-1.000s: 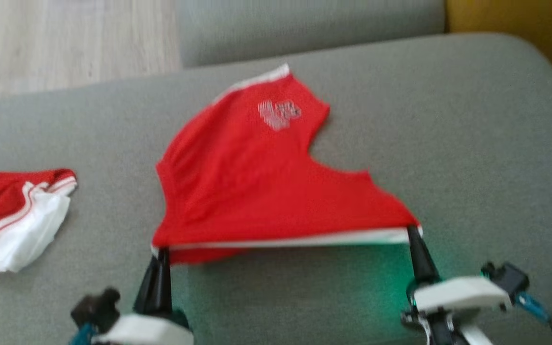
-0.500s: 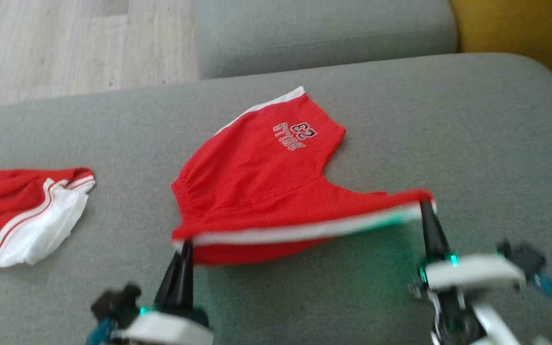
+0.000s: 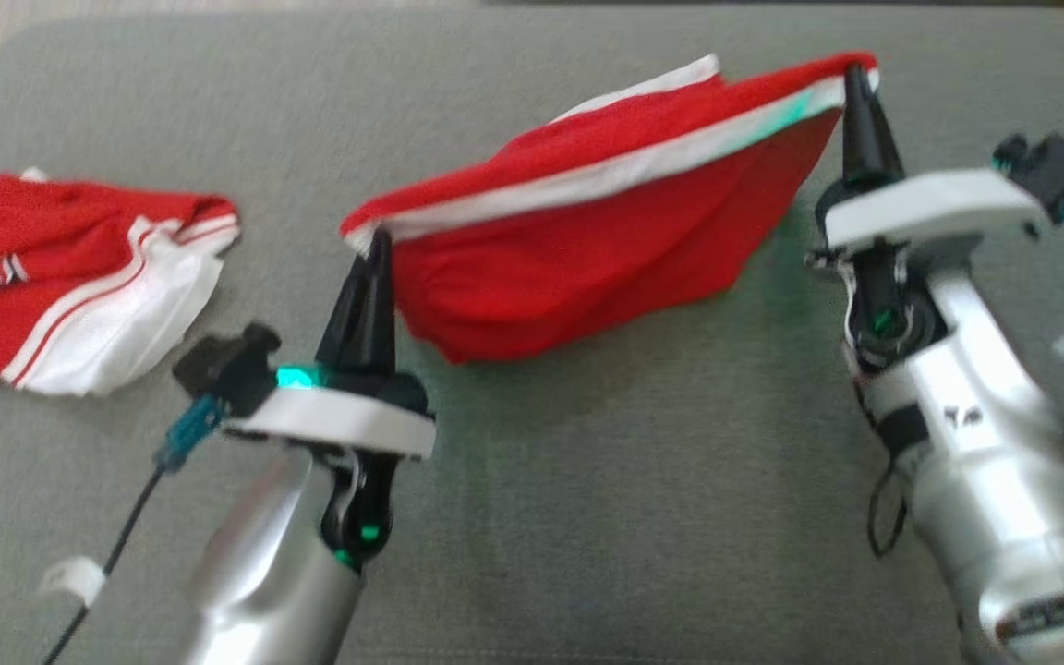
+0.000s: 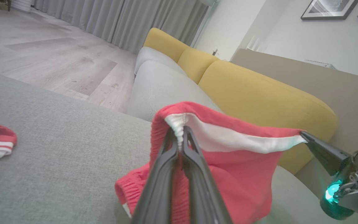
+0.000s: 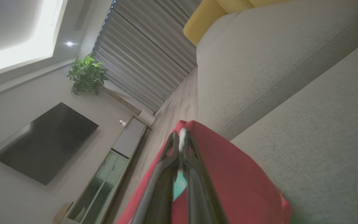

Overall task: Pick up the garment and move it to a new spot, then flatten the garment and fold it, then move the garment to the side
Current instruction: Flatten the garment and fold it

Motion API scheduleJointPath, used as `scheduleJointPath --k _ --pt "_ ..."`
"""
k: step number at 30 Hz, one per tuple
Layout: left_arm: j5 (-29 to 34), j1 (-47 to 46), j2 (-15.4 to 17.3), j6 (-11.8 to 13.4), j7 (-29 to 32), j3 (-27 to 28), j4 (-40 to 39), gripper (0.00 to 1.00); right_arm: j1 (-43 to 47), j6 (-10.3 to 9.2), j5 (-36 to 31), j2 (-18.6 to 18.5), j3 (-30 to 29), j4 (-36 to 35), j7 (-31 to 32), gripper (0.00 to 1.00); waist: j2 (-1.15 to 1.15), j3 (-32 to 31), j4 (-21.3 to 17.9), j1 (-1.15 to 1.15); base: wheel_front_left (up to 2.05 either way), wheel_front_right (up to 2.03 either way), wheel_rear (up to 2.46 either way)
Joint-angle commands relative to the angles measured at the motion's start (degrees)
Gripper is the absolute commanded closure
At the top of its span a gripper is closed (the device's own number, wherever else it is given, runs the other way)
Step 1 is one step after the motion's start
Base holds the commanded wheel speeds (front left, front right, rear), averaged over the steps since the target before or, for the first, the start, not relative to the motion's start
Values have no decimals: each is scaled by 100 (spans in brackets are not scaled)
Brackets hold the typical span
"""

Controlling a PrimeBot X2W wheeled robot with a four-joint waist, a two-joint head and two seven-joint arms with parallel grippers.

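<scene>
Left gripper (image 3: 375,242) and right gripper (image 3: 855,76) each pinch a white-banded corner of the red garment (image 3: 587,249), taut over the sofa (image 3: 587,517).

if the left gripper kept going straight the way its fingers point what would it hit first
The left gripper is shut on the red shorts, so their white-trimmed edge comes first. Beyond that fold, its wrist view lines up with the grey sofa cushion, though depth is unclear.

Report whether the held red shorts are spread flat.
Not flat: hanging. Left gripper and right gripper pinch the red shorts by the white-trimmed edge, stretched between them; the cloth sags below.
</scene>
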Motion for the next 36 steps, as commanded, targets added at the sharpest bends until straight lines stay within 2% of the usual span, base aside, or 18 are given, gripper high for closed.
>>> scheduleJointPath --k 1,8,13,14,15,16,17,18,19,23,29,36 --pt "-89 -410 10 9 -29 109 -84 100 -444 -4 -168 123 43 143 -91 100 0 442 369 -2 0 0 0" --pt "-447 -1169 -1 9 -29 -272 228 100 -1511 -4 -593 165 5 1409 -302 100 0 954 545 -2 0 0 0" --pt "-642 -1519 -2 9 -29 -527 388 100 -1984 -4 -834 193 -11 1980 -437 100 0 1199 581 -2 0 0 0" --pt "-675 -1565 -2 9 -29 -526 413 100 -2046 -4 -880 198 2 2047 -451 77 0 1239 581 -2 0 0 0" --pt "-697 -1601 -2 9 -29 -528 437 100 -2098 -4 -926 202 29 2074 -462 25 0 1277 580 -2 0 0 0" --pt "-728 -1623 -2 9 -29 -512 468 84 -2135 -4 -974 206 48 2086 -472 0 0 1305 580 -2 0 0 0" --pt "-740 -1636 -2 9 -29 -488 498 51 -2152 -4 -1027 208 72 2089 -479 0 0 1327 580 -2 0 0 0" --pt "-740 -1636 -2 9 -29 -488 498 51 -2152 -4 -1027 208 72 2089 -479 0 0 1327 580 -2 0 0 0" --pt "-742 -1633 -2 9 -29 -460 537 0 -2153 -4 -1101 210 99 2078 -483 0 0 1344 578 -2 0 0 0" --pt "-611 -1521 -2 9 -29 -287 707 0 -2004 -4 -1603 75 -32 1819 -487 0 0 1364 560 -2 0 0 0" --pt "-197 -1139 -2 9 -29 87 738 0 -1472 -4 -2846 -245 -242 1536 -488 0 0 1292 567 -2 0 0 0" --pt "-37 -624 -2 9 -29 271 546 0 -1080 -4 -3836 -307 -140 2141 -485 0 0 1174 624 -2 0 0 0"
